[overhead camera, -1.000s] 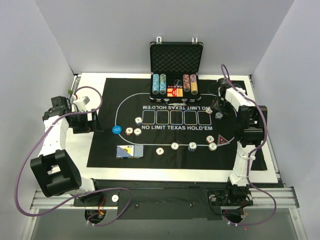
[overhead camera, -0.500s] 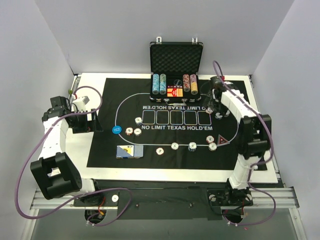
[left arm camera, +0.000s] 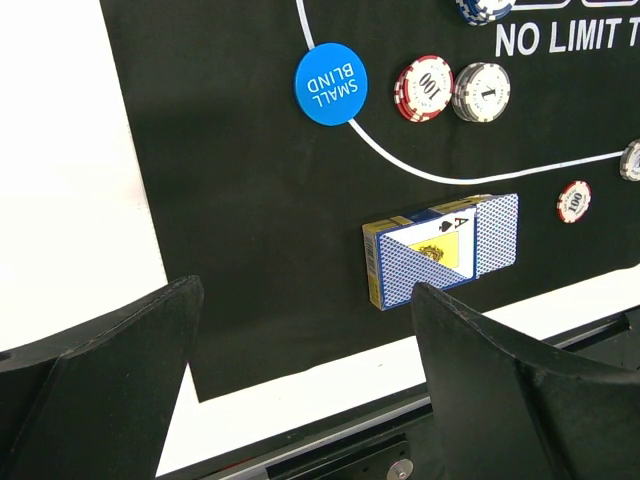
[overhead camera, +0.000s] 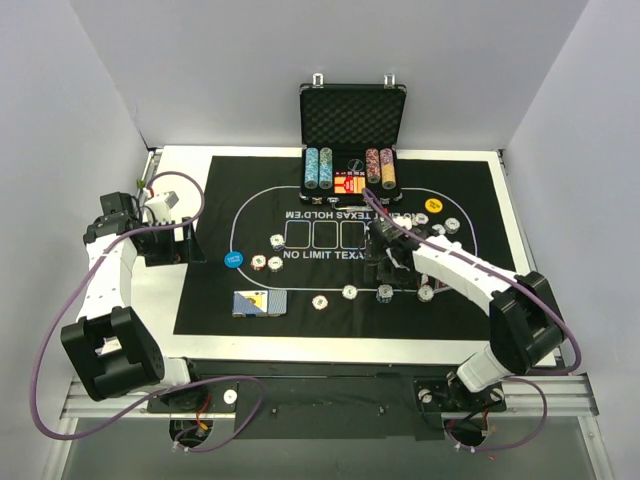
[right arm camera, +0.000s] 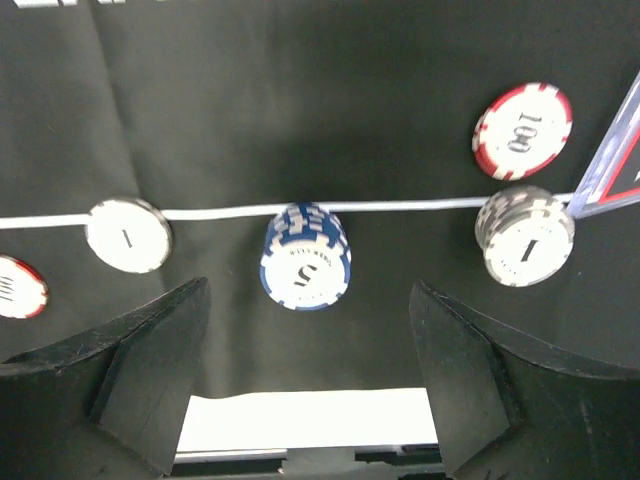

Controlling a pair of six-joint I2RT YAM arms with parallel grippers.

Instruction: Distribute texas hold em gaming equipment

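My right gripper (overhead camera: 381, 266) is open and empty, hanging over the mat just behind a blue-and-white chip stack (overhead camera: 385, 293). In the right wrist view that stack (right arm camera: 305, 257) lies ahead of the open gripper (right arm camera: 305, 390), with a white chip (right arm camera: 128, 235), a grey stack (right arm camera: 524, 235) and a red 100 chip (right arm camera: 521, 130) around it. My left gripper (overhead camera: 172, 246) is open and empty at the mat's left edge. The left wrist view shows it (left arm camera: 300, 385) short of the blue card deck (left arm camera: 440, 248), the blue SMALL BLIND button (left arm camera: 331, 82) and two chips (left arm camera: 423, 87). A yellow button (overhead camera: 432, 206) lies back right.
The open black case (overhead camera: 352, 118) with chip rows stands at the back centre. The black mat (overhead camera: 215, 200) covers the white table (overhead camera: 175, 165). A red triangular marker (right arm camera: 620, 160) lies right of the grey stack. More chips (overhead camera: 445, 228) lie near the yellow button.
My right arm has swung from the mat's back right corner to its centre, over the blue chip stack. The yellow button and chips there now show. The left arm has not moved.
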